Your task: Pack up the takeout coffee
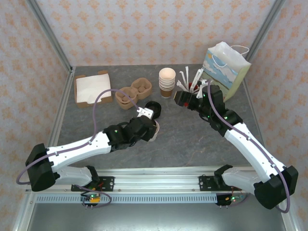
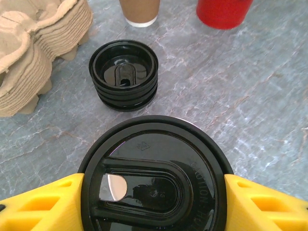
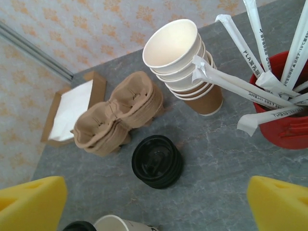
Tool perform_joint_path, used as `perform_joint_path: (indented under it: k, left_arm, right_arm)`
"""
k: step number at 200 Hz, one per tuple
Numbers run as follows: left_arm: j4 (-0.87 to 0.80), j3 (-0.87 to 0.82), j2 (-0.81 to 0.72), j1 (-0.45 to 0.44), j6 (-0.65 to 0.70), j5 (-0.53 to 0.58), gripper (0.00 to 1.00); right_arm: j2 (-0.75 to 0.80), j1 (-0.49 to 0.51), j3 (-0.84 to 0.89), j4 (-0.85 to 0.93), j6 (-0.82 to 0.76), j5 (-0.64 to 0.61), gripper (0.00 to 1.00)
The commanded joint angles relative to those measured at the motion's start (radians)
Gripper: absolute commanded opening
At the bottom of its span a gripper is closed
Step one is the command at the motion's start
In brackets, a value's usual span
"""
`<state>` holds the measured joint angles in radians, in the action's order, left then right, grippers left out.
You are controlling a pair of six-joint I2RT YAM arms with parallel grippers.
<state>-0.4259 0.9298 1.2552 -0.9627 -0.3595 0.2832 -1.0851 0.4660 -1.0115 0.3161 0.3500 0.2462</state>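
Observation:
The takeout coffee [image 2: 144, 144] shows its round black lid face-on in the left wrist view, with a sliver of pale rim behind the lid's top edge. My left gripper [image 2: 154, 185] is shut on it, one yellow finger pressed to each side of the lid. From above, the cup [image 1: 155, 129] sits at the tip of the left gripper [image 1: 147, 126], mid-table. A pale cup rim [image 3: 114, 224] peeks in at the bottom of the right wrist view. My right gripper [image 3: 156, 202] is open and empty, hovering by the red cup [image 1: 192, 87].
A stack of loose black lids [image 1: 153, 107] lies just beyond the held cup. Pulp cup carriers [image 1: 134, 92], a stack of lidless cups [image 1: 167, 82] and a napkin box [image 1: 91, 88] line the back. A paper bag [image 1: 228, 67] stands at the back right.

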Motion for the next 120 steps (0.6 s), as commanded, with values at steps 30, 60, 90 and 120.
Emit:
perform_joint_path:
  k: [30,60,90,120]
  left_arm:
    - [0.027,0.004,0.037,-0.005,0.043,0.089,0.6]
    - [0.051,0.005,0.059,-0.005,0.047,0.057,0.6]
    - [0.079,-0.003,0.076,-0.006,0.03,0.036,0.61]
    - [0.097,-0.004,0.09,-0.006,0.015,0.016,0.61]
  right_arm:
    - [-0.015,-0.005,0.008,0.035,-0.036,-0.001,0.99]
    - [-0.03,-0.005,0.005,0.053,-0.033,-0.005,0.99]
    - [-0.037,-0.004,0.005,0.065,-0.03,-0.018,0.99]
    - [-0.052,-0.005,0.006,0.068,-0.029,0.005,0.99]
